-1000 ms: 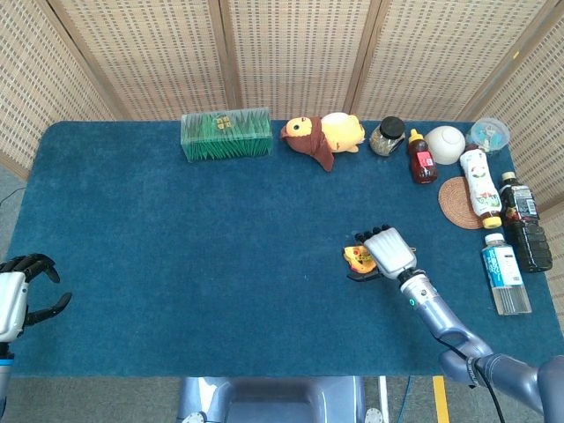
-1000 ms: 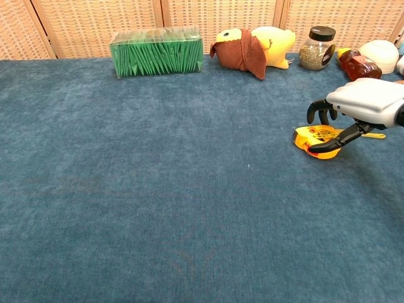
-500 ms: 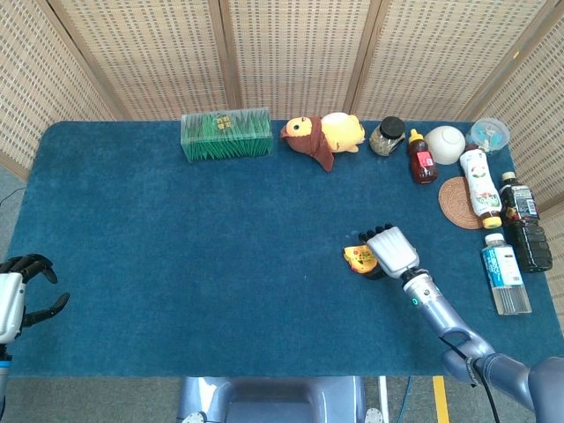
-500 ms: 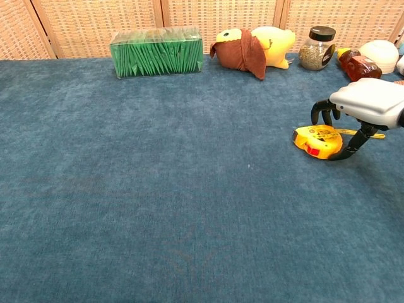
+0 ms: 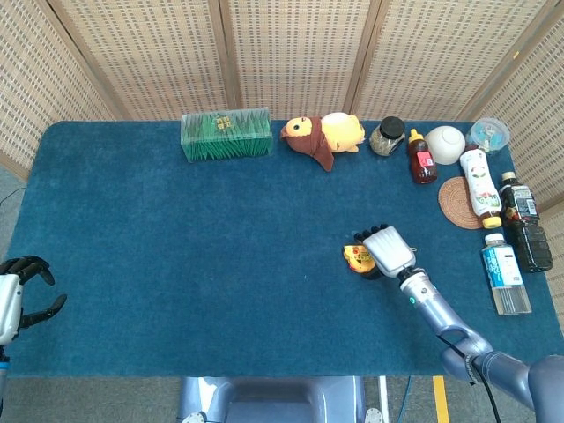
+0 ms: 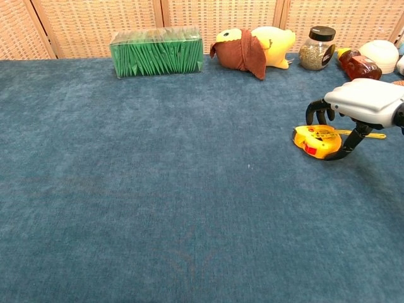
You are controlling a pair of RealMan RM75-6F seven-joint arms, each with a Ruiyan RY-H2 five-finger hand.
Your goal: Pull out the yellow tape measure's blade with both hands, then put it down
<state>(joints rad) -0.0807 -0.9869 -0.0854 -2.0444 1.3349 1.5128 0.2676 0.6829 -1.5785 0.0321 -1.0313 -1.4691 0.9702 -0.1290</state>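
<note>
Change: right hand (image 6: pixel 353 110) is shifting slightly back over the tape measure, its thumb now dropping down beside the case rather than sweeping under it; left hand (image 5: pixel 13 295) is staying about still at the near-left edge.
Tape measure: yellow tape measure (image 6: pixel 317 140) is lying flat on the blue surface (image 5: pixel 194 247), right of centre, with a short length of blade (image 6: pixel 361 134) showing toward the right.
Right fingers: fingers (image 6: pixel 317 111) are curling down around the case, bracketing it; whether they are touching it I cannot tell, and the case is not being lifted.
Left fingers: spreading loosely, holding nothing.
Key relation: case is sitting directly beneath the right hand; left hand is well apart, across the surface.
Room: open blue surface is lying to the left; bottles (image 5: pixel 507 256) are crowding the right edge.
</note>
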